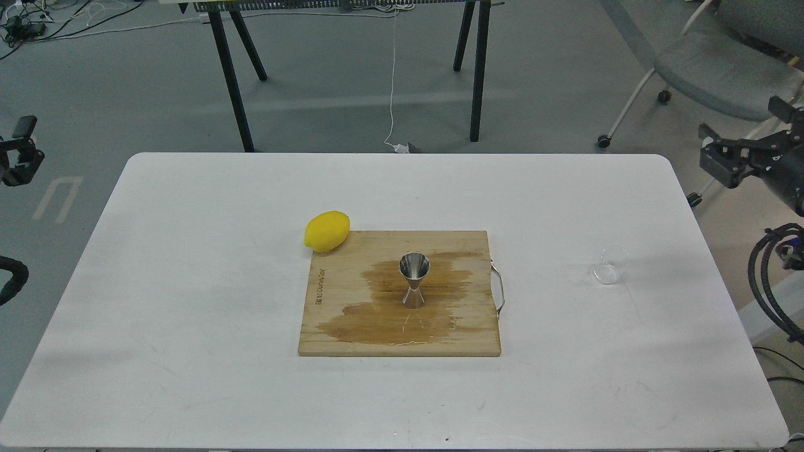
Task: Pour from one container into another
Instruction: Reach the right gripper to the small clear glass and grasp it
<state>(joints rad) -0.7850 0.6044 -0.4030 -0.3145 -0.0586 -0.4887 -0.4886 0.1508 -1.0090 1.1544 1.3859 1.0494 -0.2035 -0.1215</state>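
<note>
I see grey floor (pixel 352 94) beyond the white table (pixel 188 282). Black trestle legs (pixel 231 75) stand behind it; a white cable (pixel 393 81) hangs down. Grey wheeled chair (pixel 710 75) at upper right.

Both arms were cut off by the side edges; the right gripper's fingers were visible, but the left gripper (pixel 22 147) showed no distinguishable fingers.

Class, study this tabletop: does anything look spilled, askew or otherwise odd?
Yes. The wooden cutting board has a wide dark wet-looking stain around the upright steel jigger, suggesting spilled liquid. The lemon overlaps the board's far left corner. The clear glass cup stands apart, right.
</note>
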